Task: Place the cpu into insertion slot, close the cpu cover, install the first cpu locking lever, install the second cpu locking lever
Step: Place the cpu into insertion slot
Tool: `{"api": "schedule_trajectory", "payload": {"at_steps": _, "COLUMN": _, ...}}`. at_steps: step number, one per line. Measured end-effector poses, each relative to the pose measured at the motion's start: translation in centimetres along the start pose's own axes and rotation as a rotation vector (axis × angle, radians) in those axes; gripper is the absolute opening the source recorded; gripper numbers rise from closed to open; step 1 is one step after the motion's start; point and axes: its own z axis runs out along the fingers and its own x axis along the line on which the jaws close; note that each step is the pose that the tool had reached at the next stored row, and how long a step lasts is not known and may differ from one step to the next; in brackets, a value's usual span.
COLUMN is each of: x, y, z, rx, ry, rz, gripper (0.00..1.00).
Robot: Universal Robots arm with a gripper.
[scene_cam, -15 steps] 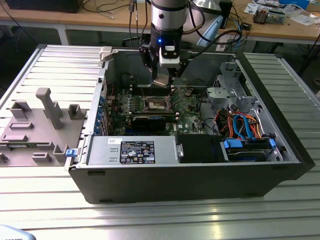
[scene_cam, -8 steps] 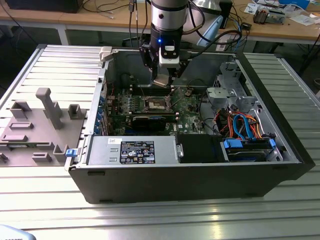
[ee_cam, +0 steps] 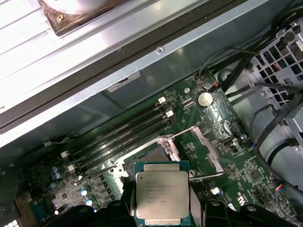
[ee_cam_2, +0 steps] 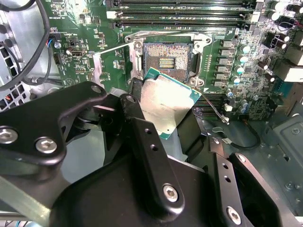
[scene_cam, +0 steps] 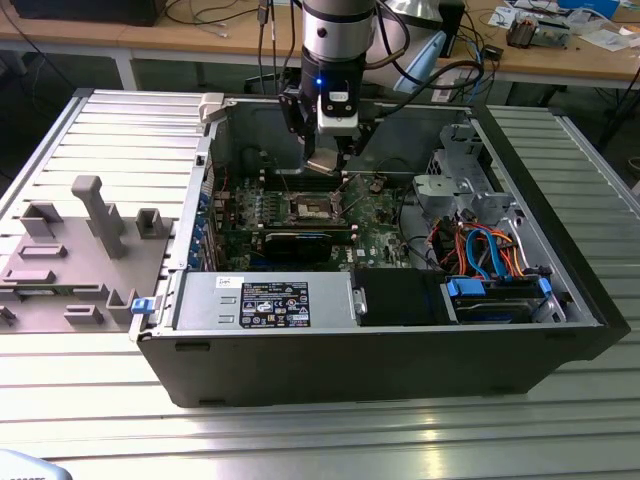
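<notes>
Ribbed metal table (scene_cam: pixel 90 120), open case (scene_cam: pixel 380 370) on top. Gripper (scene_cam: pixel 327 165) is clamped on the cpu (ee_cam_2: pixel 168 101), hovering just above the bare slot (ee_cam_2: pixel 166 59), chip tilted, not yet seated.

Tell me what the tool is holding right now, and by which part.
The tool holds the cpu, clamped by two opposite side edges, near the uncovered insertion slot.

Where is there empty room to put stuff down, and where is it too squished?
The ribbed table is bare in front of the computer case and at the exterior view's right of it. Inside, the insertion slot lies open near the held cpu. It is crowded around the cables.
</notes>
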Motion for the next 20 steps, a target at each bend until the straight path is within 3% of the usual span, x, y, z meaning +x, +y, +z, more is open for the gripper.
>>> {"api": "schedule_trajectory", "payload": {"at_steps": 20, "x": 0.0, "y": 0.0, "z": 0.02, "rx": -0.0004, "ry": -0.0021, "rz": 0.024, "gripper": 0.55}}
